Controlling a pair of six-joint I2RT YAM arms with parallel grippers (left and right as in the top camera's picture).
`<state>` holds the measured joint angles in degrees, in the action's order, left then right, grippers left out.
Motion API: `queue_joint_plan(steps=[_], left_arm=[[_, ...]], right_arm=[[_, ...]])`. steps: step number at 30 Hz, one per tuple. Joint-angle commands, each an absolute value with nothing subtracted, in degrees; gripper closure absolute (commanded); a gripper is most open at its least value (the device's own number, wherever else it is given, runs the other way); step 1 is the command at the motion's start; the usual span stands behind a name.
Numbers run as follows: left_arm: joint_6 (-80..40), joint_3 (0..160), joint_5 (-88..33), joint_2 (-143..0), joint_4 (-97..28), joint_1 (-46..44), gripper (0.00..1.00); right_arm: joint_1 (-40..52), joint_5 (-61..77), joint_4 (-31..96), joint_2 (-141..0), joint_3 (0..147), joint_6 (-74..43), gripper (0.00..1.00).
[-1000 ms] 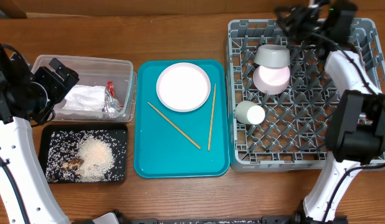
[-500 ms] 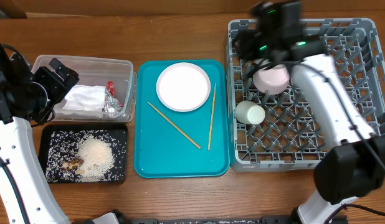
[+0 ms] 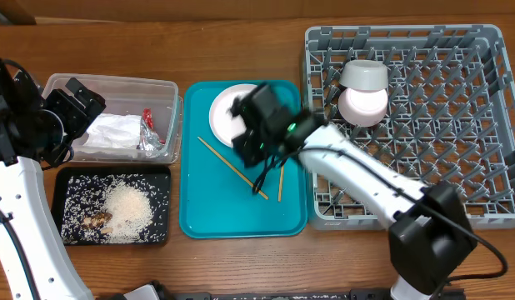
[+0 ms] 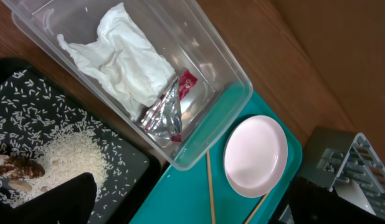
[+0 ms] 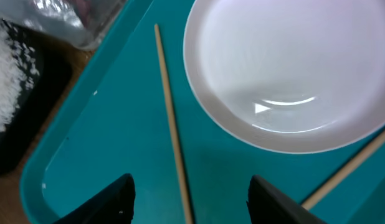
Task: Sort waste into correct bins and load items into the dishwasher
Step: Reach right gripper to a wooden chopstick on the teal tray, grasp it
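My right gripper (image 3: 247, 143) hangs open and empty over the teal tray (image 3: 207, 208), just in front of the white plate (image 3: 257, 104). In the right wrist view its jaws (image 5: 192, 202) straddle a chopstick (image 5: 171, 118) from above, with the plate (image 5: 292, 74) ahead. A grey bowl (image 3: 363, 75) and a pinkish bowl (image 3: 363, 104) sit in the grey rack (image 3: 441, 167). My left gripper (image 3: 74, 100) is open at the clear tub's (image 3: 112, 79) left end. The tub holds the napkin (image 4: 118, 62) and the foil wrapper (image 4: 167, 112). Rice (image 3: 128, 208) lies in the black tray (image 3: 112, 169).
Two wooden chopsticks (image 3: 224, 162) lie on the teal tray, one diagonal and one along its right side (image 3: 280, 179). My right arm crosses from the rack's front left corner to the tray. The tub and black tray stand one behind the other at the left.
My right arm swung from the back of the rack leftward and forward to above the teal tray. The left arm stayed still.
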<state>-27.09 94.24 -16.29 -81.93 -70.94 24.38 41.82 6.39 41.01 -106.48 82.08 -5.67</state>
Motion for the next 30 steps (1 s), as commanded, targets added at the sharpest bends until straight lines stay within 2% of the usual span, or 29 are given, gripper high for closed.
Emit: queue_joint_plan(steps=[1,6,10,15,20,30], left_arm=[[-27.7,95.3,-16.1,-81.6,-70.9,24.4,0.0],[-27.7,95.3,-16.1,-81.6,-70.9,24.4,0.0],[-27.7,95.3,-16.1,-81.6,-70.9,24.4,0.0],[-27.7,95.3,-16.1,-81.6,-70.9,24.4,0.0],[-27.7,95.3,-16.1,-81.6,-70.9,24.4,0.0],[-27.7,95.3,-16.1,-81.6,-70.9,24.4,0.0]], right_arm=[[44.0,2.6,38.9,-106.8,77.8,-7.3,0.37],[45.8,2.0,32.1,-106.8,70.9,-7.2,0.36],[45.8,-2.4,26.5,-106.8,65.9,-7.0,0.46],[45.8,-1.8,23.0,-106.8,62.3,-7.1,0.62],[46.9,3.1,22.9,-106.8,60.9,-7.1,0.65],[49.5,3.1,22.5,-106.8,59.6,-7.1,0.67]])
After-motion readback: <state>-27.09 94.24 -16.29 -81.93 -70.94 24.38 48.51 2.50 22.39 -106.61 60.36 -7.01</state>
